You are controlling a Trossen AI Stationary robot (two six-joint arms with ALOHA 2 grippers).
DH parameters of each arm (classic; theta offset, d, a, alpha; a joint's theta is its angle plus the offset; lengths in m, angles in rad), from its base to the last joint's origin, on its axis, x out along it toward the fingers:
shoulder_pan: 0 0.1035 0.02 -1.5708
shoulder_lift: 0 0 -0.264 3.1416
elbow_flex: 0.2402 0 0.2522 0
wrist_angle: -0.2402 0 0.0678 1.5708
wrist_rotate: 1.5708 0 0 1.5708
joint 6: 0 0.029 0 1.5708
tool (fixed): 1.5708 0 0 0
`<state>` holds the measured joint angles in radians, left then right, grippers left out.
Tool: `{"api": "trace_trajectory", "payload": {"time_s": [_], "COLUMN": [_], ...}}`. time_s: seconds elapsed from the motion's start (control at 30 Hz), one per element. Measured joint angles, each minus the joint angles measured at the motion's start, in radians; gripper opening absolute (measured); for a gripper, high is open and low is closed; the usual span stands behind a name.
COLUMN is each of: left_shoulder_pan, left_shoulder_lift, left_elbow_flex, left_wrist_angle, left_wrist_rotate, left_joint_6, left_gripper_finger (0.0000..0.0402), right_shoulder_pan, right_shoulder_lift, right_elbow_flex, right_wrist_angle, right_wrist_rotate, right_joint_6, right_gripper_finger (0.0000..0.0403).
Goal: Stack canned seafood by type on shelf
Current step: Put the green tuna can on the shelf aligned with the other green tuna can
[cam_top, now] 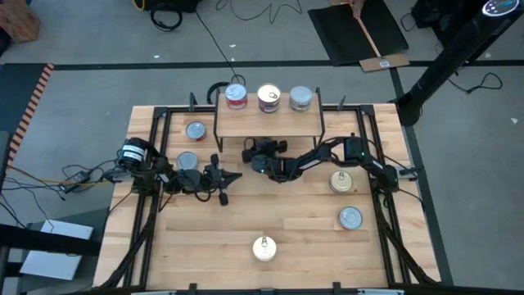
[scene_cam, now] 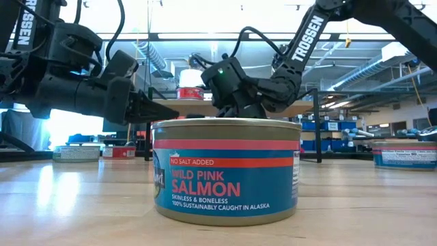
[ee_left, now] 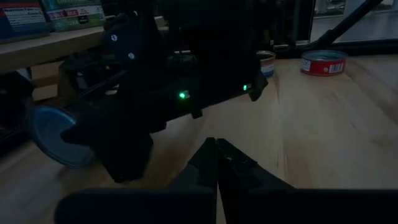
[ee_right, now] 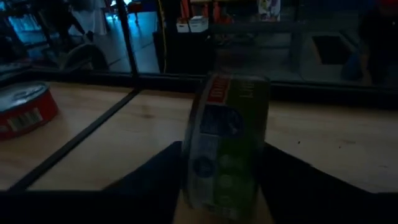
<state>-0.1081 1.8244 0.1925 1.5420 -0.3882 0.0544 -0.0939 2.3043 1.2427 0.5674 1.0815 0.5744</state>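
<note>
Right tool [ee_right: 221, 186] sits just under the front edge of the shelf [cam_top: 268, 124], its two fingers flanking a can [ee_right: 227, 146] that stands on edge between them, green label outward. Whether the pads are pressing it yet I cannot tell; they look close against both flat faces, so I take this as the moment of gripping. Three stacks already stand on the shelf: a red tin [cam_top: 236, 97], a purple-labelled one [cam_top: 268, 98] and a silver-topped one [cam_top: 300, 99].

To do this step well, the fingers should close squarely on the two flat ends, not the rim, so the tin cannot roll out. Once lifted clear of the shelf edge it needs turning flat again before being set down, and it should go on the stack of its own label. Which stack matches the green label I cannot read from here.

Left tool [cam_top: 224, 178] rests clenched and empty over the surface [cam_top: 295, 229], left of the shelf, near two tins [cam_top: 195, 130] by the left rail. More tins lie on the right side [cam_top: 342, 182] [cam_top: 350, 218] and one salmon tin [scene_cam: 225, 171] at the front edge.
</note>
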Motion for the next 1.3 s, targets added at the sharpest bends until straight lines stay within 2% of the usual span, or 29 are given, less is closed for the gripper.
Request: {"api": "trace_trajectory", "payload": {"time_s": [0.13,0.4,0.6,0.73,0.83,0.9,0.97,1.03,1.3], "left_shoulder_pan": [0.000,0.000,-0.003,-0.012,-0.020,-0.017,-0.032,-0.042,-0.063], "left_shoulder_lift": [0.000,0.000,0.000,-0.002,-0.002,0.003,0.000,0.001,0.001], "left_elbow_flex": [0.000,0.000,-0.001,0.001,0.002,-0.002,0.007,0.008,0.034], "left_wrist_angle": [-0.002,-0.002,0.000,0.017,0.023,0.006,0.024,0.020,0.024], "left_wrist_rotate": [0.000,0.000,0.012,0.052,0.095,0.066,0.085,0.121,0.131], "left_joint_6": [0.000,0.000,0.013,0.019,0.028,0.045,0.052,0.071,0.103], "left_gripper_finger": [0.0007,0.0007,0.0007,0.0007,0.0007,0.0007,0.0007,0.0007,0.0007], "right_shoulder_pan": [0.016,0.051,0.134,0.196,0.245,0.275,0.295,0.304,0.318], "right_shoulder_lift": [0.000,0.000,-0.028,-0.108,-0.201,-0.269,-0.326,-0.364,-0.610], "right_elbow_flex": [-0.001,-0.001,-0.003,-0.003,-0.004,0.002,0.002,-0.001,-0.001], "right_wrist_angle": [-0.003,-0.002,-0.037,-0.217,-0.431,-0.560,-0.697,-0.805,-1.122], "right_wrist_rotate": [0.015,0.025,0.028,0.034,-0.003,-0.037,-0.051,-0.066,-0.137], "right_joint_6": [-0.056,-0.145,-0.247,-0.225,-0.107,-0.014,0.055,0.098,0.182], "right_gripper_finger": [0.0142,0.0142,0.0142,0.0142,0.0142,0.0142,0.0142,0.0142,0.0142]}}
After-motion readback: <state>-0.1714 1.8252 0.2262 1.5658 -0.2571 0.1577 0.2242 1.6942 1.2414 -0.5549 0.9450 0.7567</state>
